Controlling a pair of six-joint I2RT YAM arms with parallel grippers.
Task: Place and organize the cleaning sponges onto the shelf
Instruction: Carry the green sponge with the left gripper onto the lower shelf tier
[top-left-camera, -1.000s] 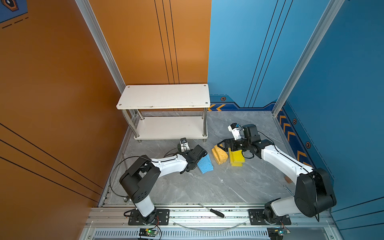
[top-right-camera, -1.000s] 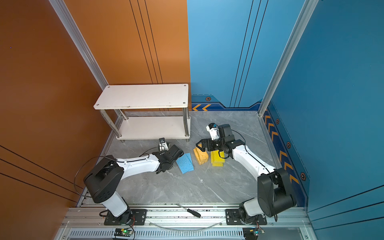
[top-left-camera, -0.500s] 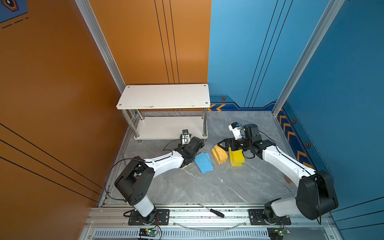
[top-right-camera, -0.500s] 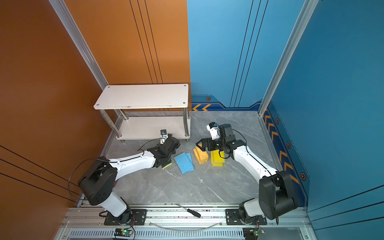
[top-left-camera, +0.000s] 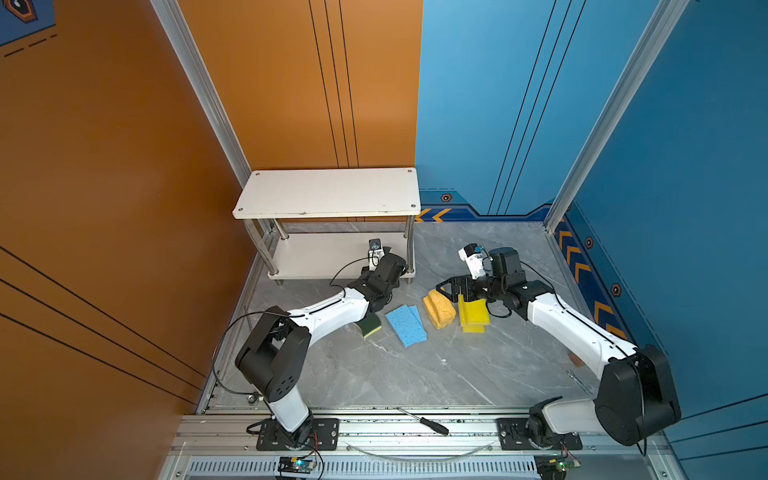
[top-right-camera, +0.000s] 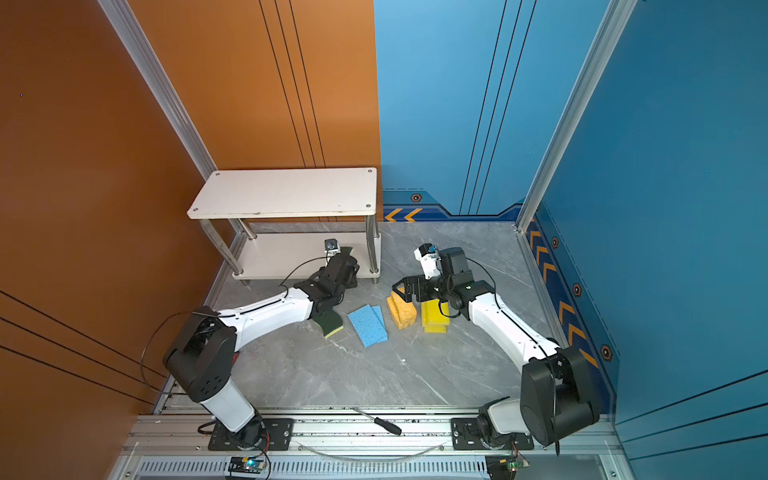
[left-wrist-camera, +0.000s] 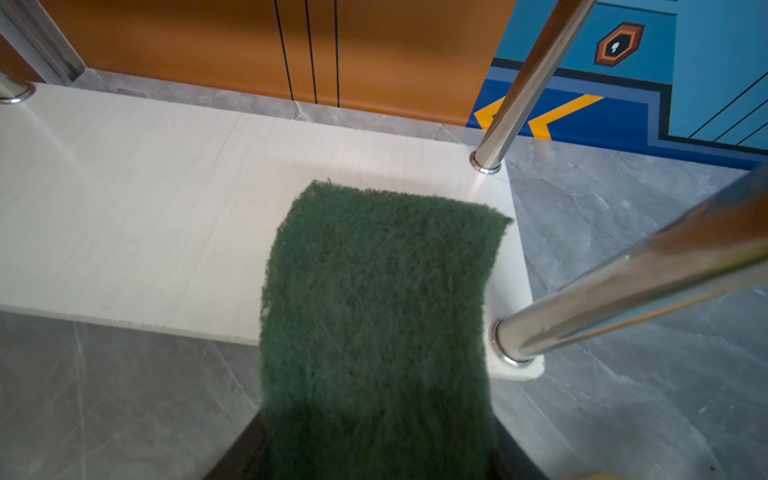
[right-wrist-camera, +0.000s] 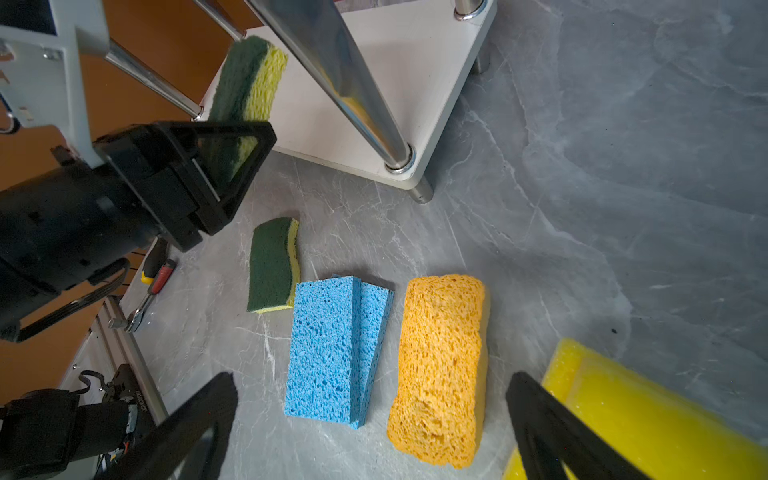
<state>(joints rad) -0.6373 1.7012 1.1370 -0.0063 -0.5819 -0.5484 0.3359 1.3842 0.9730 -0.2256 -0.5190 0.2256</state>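
Left pincer (right-wrist-camera: 235, 145) half open; right pincer (right-wrist-camera: 372, 376) wide.

The left tool (right-wrist-camera: 232, 160) carried a green sponge (right-wrist-camera: 245, 79) over the shelf's lower board (left-wrist-camera: 145, 208).

sponge (left-wrist-camera: 374, 299) fibrous and matt; shelf legs (left-wrist-camera: 525, 79) glossy chrome; board (left-wrist-camera: 145, 199) smooth, perhaps laminate.

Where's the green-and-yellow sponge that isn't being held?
In both top views the loose green-and-yellow sponge lies on the grey tabletop left of centre, beside the blue sponges and partly under the left arm.
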